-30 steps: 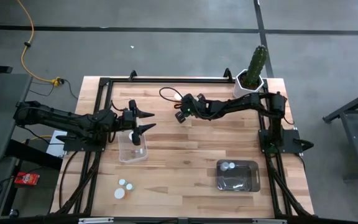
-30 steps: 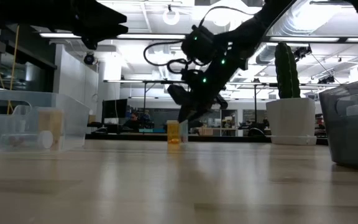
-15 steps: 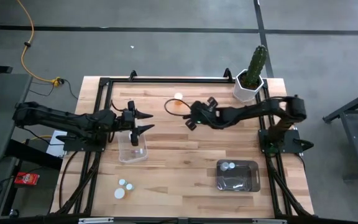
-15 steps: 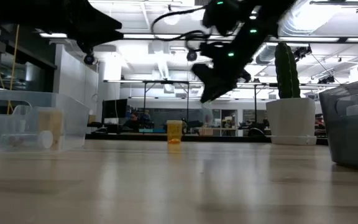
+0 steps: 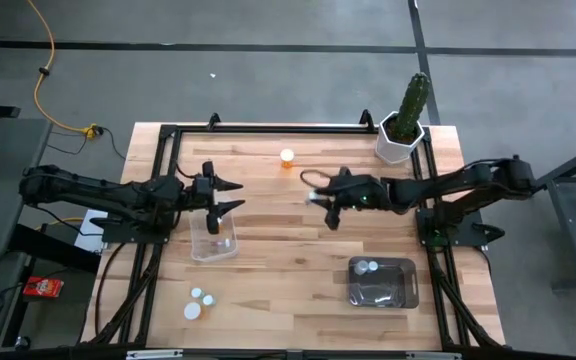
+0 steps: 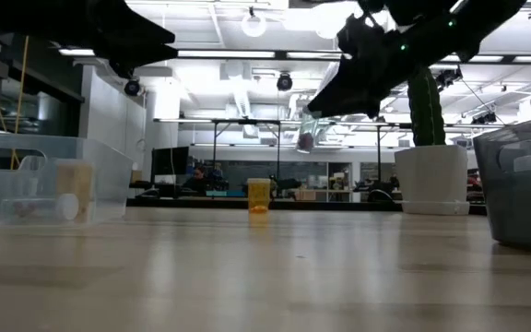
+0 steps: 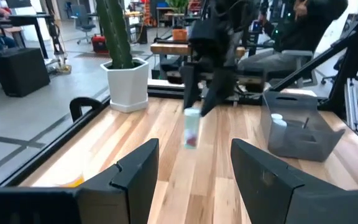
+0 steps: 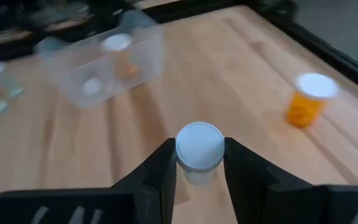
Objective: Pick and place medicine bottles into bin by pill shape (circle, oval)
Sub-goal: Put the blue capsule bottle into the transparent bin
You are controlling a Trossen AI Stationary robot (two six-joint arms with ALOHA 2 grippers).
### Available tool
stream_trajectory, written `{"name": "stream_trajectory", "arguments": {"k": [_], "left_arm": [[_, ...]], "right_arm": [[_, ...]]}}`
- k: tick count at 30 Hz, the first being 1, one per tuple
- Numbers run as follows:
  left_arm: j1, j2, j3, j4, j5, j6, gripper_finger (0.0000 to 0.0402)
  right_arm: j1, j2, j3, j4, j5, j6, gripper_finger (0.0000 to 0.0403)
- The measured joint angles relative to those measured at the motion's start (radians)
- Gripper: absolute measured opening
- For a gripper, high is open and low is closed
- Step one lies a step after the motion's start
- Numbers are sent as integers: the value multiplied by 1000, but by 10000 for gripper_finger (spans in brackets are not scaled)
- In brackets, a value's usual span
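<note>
My right gripper (image 5: 328, 204) is above the table's middle, shut on a pale clear bottle (image 6: 306, 140) with a white cap (image 8: 199, 147). An orange bottle (image 5: 287, 157) stands upright on the table toward the far edge. My left gripper (image 5: 232, 195) is open and empty above the far end of the clear bin (image 5: 214, 240), which has bottles inside. Two white-capped bottles (image 5: 367, 267) lie in the dark bin (image 5: 400, 290). Three loose bottles (image 5: 199, 301) stand near the front left. My right gripper pinches the pale bottle at its top, the two fingers (image 8: 160, 163) on opposite sides of the white cap (image 8: 199, 144). The fingers slant downward from the table's right. The bottle hangs upright below them (image 7: 191, 128), lifted well clear of the table.
A white pot with a green cactus (image 5: 406, 120) stands at the far right corner. A black frame (image 5: 268, 128) runs along the table's edges. Bare wood lies between the two bins (image 5: 288, 260).
My right gripper has gone from beside the orange bottle toward the table's right and near edges and has risen, with the pale bottle now hanging below it. The orange bottle has stayed in place.
</note>
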Motion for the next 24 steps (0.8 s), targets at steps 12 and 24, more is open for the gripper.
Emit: {"name": "stream_trajectory", "arguments": {"k": [12,24], "left_arm": [[0,5,0,1,0,3,188],[0,157,12,51,30,-31,188]], "right_arm": [[23,1,30,-2,2,-43,99],[23,83,34,194,-77,-42,99]]}}
